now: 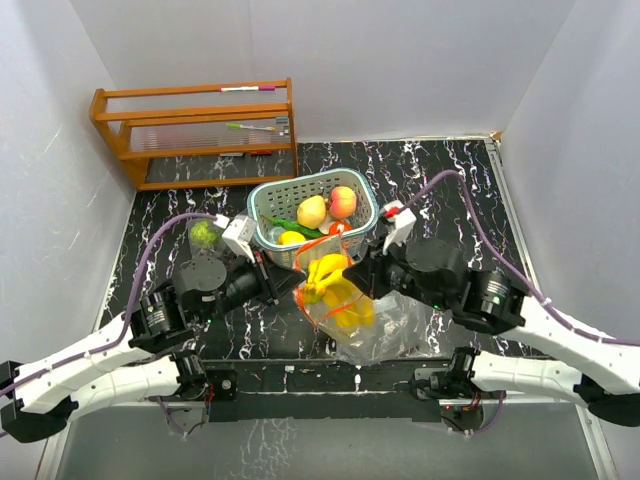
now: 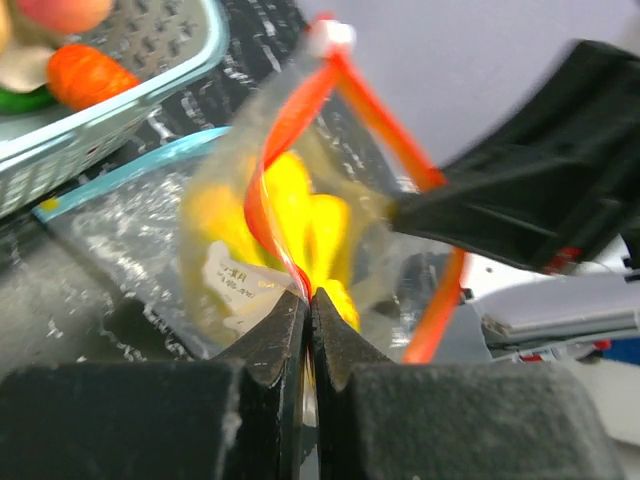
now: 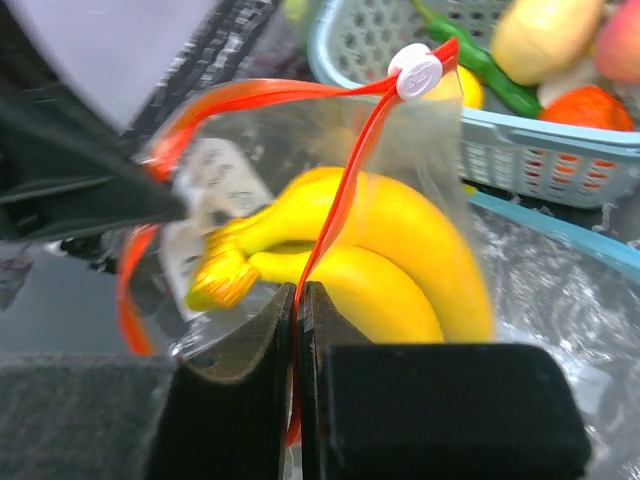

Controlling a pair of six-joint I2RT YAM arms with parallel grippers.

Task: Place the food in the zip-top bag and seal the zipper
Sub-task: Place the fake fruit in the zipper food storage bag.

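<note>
Red zipper track rims the clear zip-top bag, which is held up in the air just on the near side of the basket, its mouth pulled open. The left gripper has its jaws pressed together on one lip of that track, and the right gripper pinches the opposite lip the same way. The step looks like holding the bag open, with one bunch of bananas already inside. Doing it well probably means keeping both pinches on the stiff track rather than the film. The lips should then come together evenly before anything works the white slider at the basket end. Counted: one bag, one banana bunch, at least five pieces of food in the basket, and one lime-green fruit left of the basket.
</note>
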